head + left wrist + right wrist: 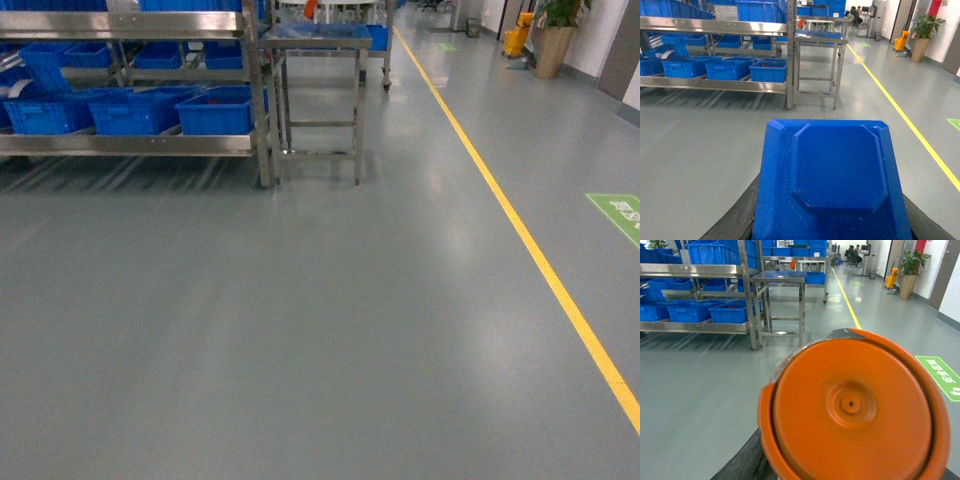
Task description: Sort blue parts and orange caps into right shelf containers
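A flat blue part (832, 175) with a raised octagonal middle fills the lower left wrist view. My left gripper (830, 236) is shut on it, its black fingers (735, 220) showing at either side. A round orange cap (855, 410) fills the right wrist view, with my right gripper (840, 477) shut on it; only one black finger (742, 460) shows at the lower left. Neither gripper appears in the head view. Bright-blue shelf containers (215, 112) (768, 70) (730, 312) sit on a low steel shelf far ahead on the left.
A steel rack (130, 145) holds several blue crates, with a steel table (318, 40) at its right end. Grey floor lies between me and them. A yellow floor line (520, 230) runs along the right, past a green floor sign (620, 215) and a potted plant (555, 35).
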Motion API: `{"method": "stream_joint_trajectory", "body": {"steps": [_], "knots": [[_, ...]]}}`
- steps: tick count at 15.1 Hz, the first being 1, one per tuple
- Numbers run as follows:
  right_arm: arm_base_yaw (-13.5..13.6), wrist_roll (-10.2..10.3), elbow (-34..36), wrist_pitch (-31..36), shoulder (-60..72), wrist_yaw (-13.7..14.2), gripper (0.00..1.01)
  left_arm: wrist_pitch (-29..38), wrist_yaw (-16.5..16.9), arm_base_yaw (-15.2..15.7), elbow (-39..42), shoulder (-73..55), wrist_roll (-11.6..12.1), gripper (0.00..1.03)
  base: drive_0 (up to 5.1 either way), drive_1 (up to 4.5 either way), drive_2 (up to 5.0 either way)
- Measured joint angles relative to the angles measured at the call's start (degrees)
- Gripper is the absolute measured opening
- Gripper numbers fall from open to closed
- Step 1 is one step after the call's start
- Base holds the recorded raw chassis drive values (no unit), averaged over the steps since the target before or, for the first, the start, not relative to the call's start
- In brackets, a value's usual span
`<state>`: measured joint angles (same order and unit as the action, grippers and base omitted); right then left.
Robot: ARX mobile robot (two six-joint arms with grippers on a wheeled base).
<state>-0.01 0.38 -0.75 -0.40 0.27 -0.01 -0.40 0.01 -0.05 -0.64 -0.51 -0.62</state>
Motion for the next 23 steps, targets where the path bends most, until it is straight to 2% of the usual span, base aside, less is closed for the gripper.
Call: {"method": "stream_joint_trajectory", "body": {"steps": [23], "knots": [[0.00, 0.00, 0.00, 0.07, 0.00, 0.02, 0.43, 0.02, 0.00, 0.00, 0.00, 0.00, 0.02, 0.42, 0.0, 4.34, -4.3]]}}
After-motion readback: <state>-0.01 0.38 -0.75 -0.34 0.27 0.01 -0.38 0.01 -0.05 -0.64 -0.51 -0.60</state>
